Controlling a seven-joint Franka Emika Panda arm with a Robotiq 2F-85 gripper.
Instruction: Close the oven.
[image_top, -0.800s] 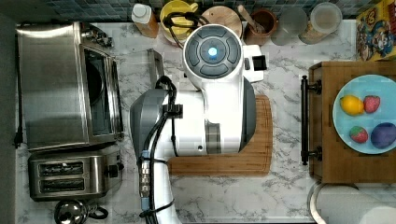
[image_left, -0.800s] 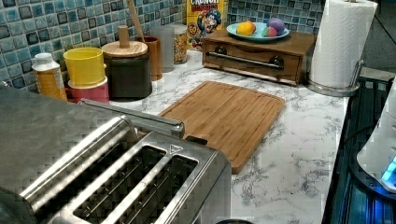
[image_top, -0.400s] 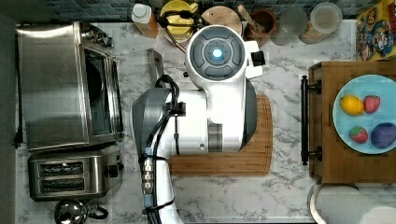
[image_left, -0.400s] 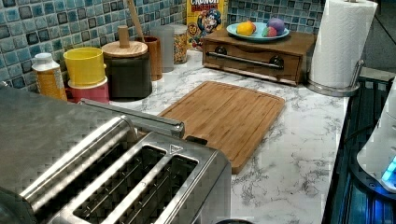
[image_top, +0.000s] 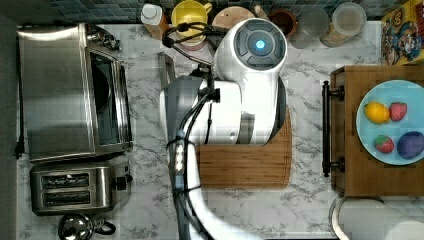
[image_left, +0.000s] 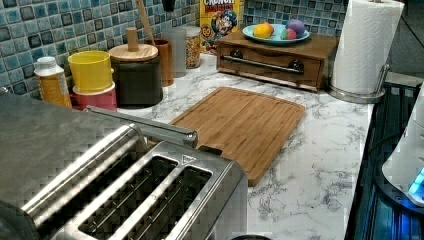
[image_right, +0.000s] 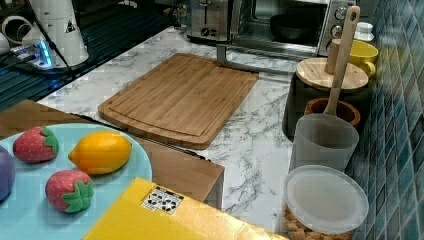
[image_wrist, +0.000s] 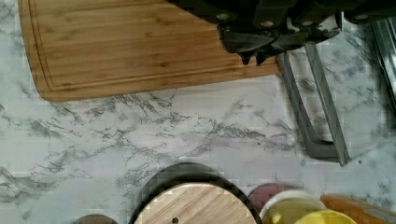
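Since earlier, the arm has swung toward three o'clock in the top view, its gripper (image_wrist: 254, 58) with fingertips pressed together near the bar handle (image_wrist: 322, 100) of the oven (image_top: 70, 90) at nine o'clock; its rigid, hinged door likely lifts easily from mid-bar.

A white marbled counter (image_left: 320, 150) with grey veins runs beneath a wall of small blue-green tiles (image_left: 30, 35) on the left view's far left.

Oven (image_top: 65, 90) door open, top view's left; arm (image_top: 240, 85) over cutting board (image_top: 245, 165); toaster (image_top: 75, 187) beside oven.
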